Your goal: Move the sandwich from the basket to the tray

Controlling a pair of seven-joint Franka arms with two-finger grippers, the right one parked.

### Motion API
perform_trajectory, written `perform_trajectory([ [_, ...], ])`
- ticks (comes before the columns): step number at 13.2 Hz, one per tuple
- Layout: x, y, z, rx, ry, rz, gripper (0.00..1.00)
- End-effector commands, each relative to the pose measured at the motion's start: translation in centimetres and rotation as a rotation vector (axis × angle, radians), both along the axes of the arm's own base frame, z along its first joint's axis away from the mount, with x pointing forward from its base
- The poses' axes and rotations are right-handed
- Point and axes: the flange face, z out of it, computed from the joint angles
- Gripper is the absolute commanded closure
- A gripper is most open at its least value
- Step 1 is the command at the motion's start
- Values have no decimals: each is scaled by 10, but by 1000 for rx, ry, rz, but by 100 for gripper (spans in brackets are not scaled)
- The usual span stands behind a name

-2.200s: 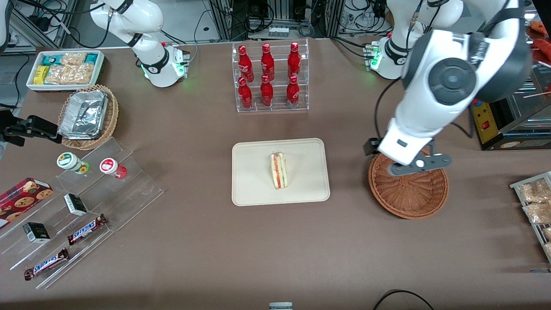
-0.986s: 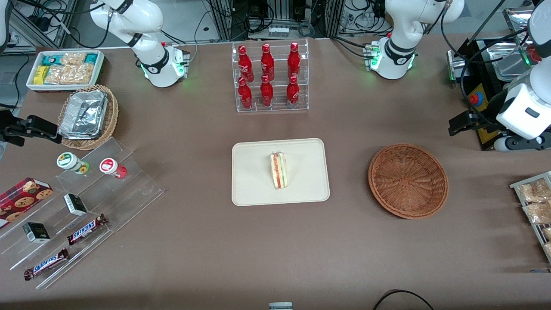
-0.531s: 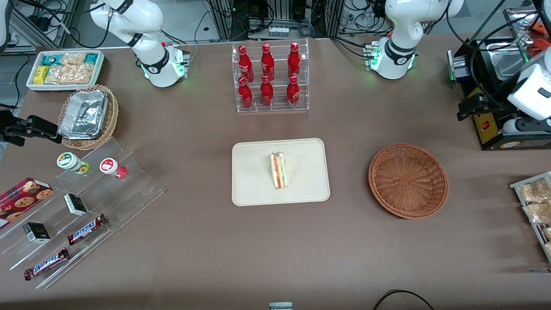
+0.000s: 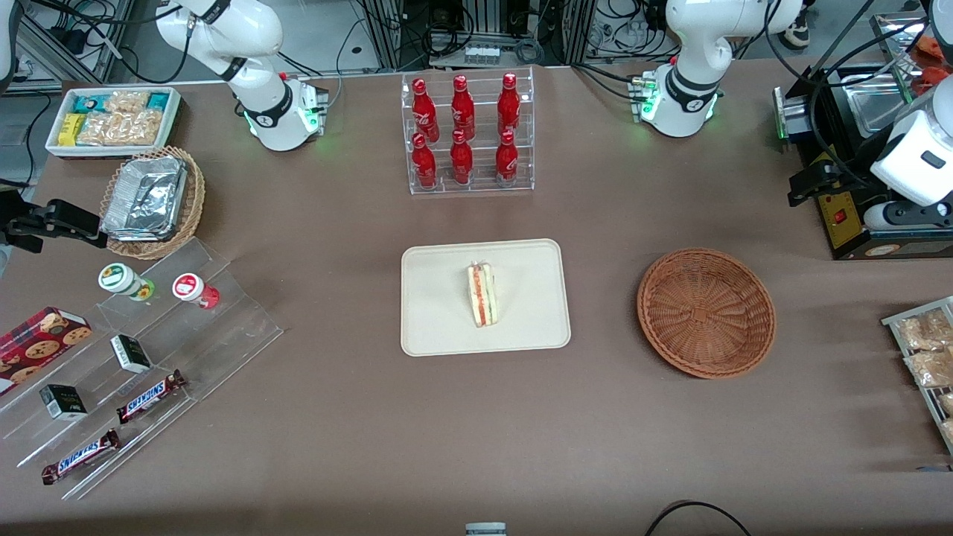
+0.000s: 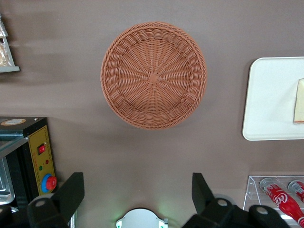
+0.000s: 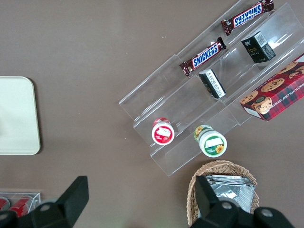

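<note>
in the front view, the sandwich point(image 4: 482, 295) is seen lying on the tray point(image 4: 439, 327), near the tray's middle, with its red-orange and green filling edge turned upward. the tray is set flat on the brown table point(image 4: 476, 432), nearer to the front camera than the clear rack of 6 red bottles point(image 4: 466, 132). the basket point(image 4: 706, 313) is placed beside the tray, toward the working arm's end of the table, apart from it, and nothing is seen inside it. the gripper point(image 4: 904, 216) is held high at the working arm's end of the table, above the black and yellow control box point(image 4: 841, 216), well apart from the basket and the tray.

in the left wrist view, the basket point(image 5: 153, 75) is shown whole from above, its woven floor bare. part of the tray point(image 5: 268, 102) is seen beside it, with a pale corner of the sandwich point(image 5: 299, 102) on it. the gripper point(image 5: 137, 197) is shown with its 2 dark fingers point(image 5: 71, 192) spread wide apart, and nothing is held between them. 2 red bottles point(image 5: 282, 199) and the control box point(image 5: 40, 154) with its red button are also visible.

in the right wrist view, a corner of the tray point(image 6: 16, 116) is seen, with a clear stepped stand point(image 6: 209, 90) holding 2 snickers bars point(image 6: 204, 56), 2 small dark boxes, 2 lidded jars point(image 6: 164, 133) and a cookie box point(image 6: 275, 95). a tan wicker basket with foil trays point(image 6: 223, 183) is seen near the stand.
</note>
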Motion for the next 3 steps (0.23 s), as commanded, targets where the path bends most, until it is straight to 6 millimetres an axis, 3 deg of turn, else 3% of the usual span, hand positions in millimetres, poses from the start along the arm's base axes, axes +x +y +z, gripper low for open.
perform_trajectory([
  [1,12,-5,8,-2,-23,-46,0],
  [3,18,-9,8,0,-35,-51,0],
])
